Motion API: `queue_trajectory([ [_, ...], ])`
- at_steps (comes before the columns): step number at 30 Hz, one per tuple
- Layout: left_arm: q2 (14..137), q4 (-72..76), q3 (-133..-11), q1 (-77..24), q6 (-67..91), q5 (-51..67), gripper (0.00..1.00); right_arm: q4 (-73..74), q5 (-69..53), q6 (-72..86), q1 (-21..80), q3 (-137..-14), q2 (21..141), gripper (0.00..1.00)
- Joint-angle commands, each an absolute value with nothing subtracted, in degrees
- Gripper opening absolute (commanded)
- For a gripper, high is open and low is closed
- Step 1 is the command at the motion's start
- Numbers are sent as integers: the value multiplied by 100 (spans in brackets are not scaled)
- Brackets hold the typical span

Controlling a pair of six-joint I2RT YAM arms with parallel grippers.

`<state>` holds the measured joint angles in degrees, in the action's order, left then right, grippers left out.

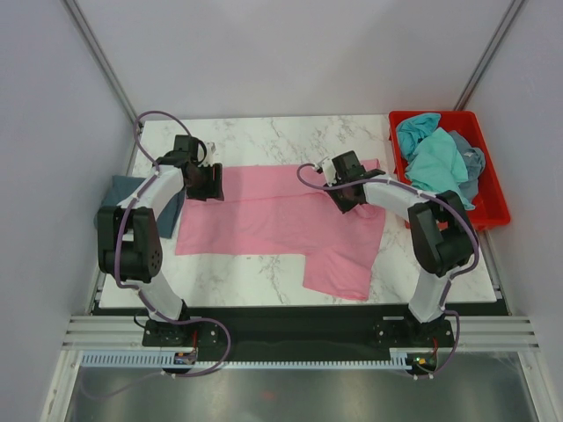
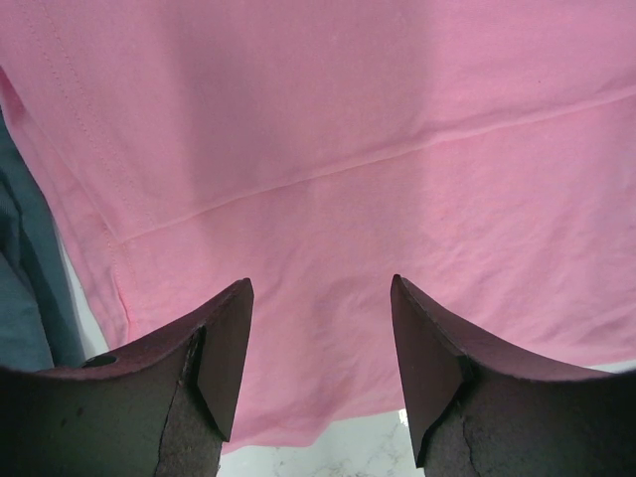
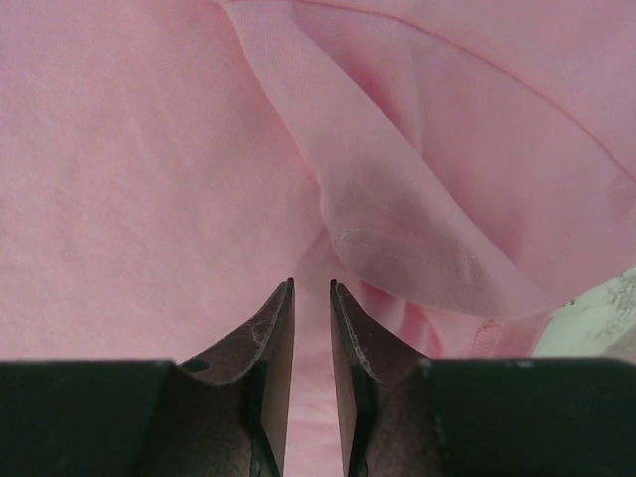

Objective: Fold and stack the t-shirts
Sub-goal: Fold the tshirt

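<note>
A pink t-shirt [image 1: 273, 224] lies spread on the marble table [image 1: 264, 141], its top part folded down and one flap hanging toward the front edge. My left gripper [image 1: 211, 183] hovers over the shirt's far left corner, and its jaws [image 2: 320, 283] stand wide open and empty over the pink cloth [image 2: 328, 149]. My right gripper [image 1: 345, 195] is low over the shirt's far right part. Its jaws [image 3: 312, 283] stand a narrow gap apart above flat pink cloth [image 3: 129, 179], beside a raised fold [image 3: 397, 209]. A slate-blue shirt [image 1: 123, 193] lies folded at the left edge.
A red plastic crate [image 1: 493, 207] at the back right holds a turquoise shirt [image 1: 431, 158] and a grey-blue one [image 1: 475, 163]. The slate-blue cloth shows at the left of the left wrist view [image 2: 25, 288]. Bare marble shows past the shirt's hem [image 2: 338, 452].
</note>
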<state>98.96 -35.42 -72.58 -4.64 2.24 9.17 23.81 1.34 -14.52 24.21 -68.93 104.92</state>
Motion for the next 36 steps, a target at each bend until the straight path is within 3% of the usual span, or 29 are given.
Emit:
queue_trajectory([
  [1,9738,-3401,-7357,-475,325,870,66,2197,307,-1389,2408,-7154,10661,29],
  [25,9774,-3401,-7356,-475,308,826,66,1969,615,-1494,2347,-7471,11127,30],
  [31,9756,-3401,-7356,-475,308,791,66,1960,606,-1494,2347,-7488,11145,18],
  [32,9756,-3393,-7348,-475,308,800,66,1960,615,-1494,2347,-7488,11136,12],
  [36,9765,-3401,-7348,-475,316,809,66,1969,703,-1512,2347,-7462,11022,2],
])
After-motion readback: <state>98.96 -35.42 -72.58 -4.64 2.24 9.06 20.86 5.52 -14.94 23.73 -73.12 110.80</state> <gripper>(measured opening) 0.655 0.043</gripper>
